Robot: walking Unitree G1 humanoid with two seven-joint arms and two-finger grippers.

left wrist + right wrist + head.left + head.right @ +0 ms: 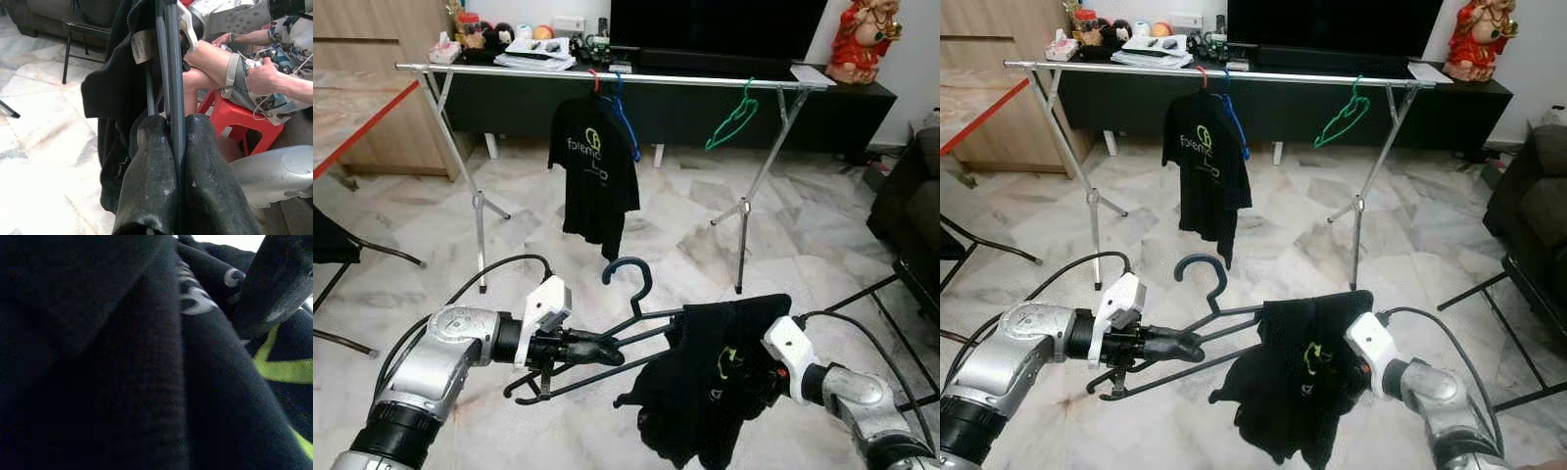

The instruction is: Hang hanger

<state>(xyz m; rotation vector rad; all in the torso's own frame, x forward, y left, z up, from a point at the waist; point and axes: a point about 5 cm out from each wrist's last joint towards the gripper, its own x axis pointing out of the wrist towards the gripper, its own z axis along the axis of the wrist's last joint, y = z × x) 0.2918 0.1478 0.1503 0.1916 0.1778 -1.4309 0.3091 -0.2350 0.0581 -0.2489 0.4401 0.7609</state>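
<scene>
A dark hanger lies level in front of me, hook up, with a black T-shirt bunched on its right half. My left gripper is shut on the hanger's left end; in the left wrist view the hanger bar is pinched between the fingers. My right gripper is buried in the shirt's folds, and one finger presses on the black cloth. Beyond stands a metal clothes rack carrying another black T-shirt, a blue hanger and a green hanger.
A dark TV cabinet with a red statue stands behind the rack. A red-edged table and a chair are on the left, a sofa on the right. A person sits on a red stool.
</scene>
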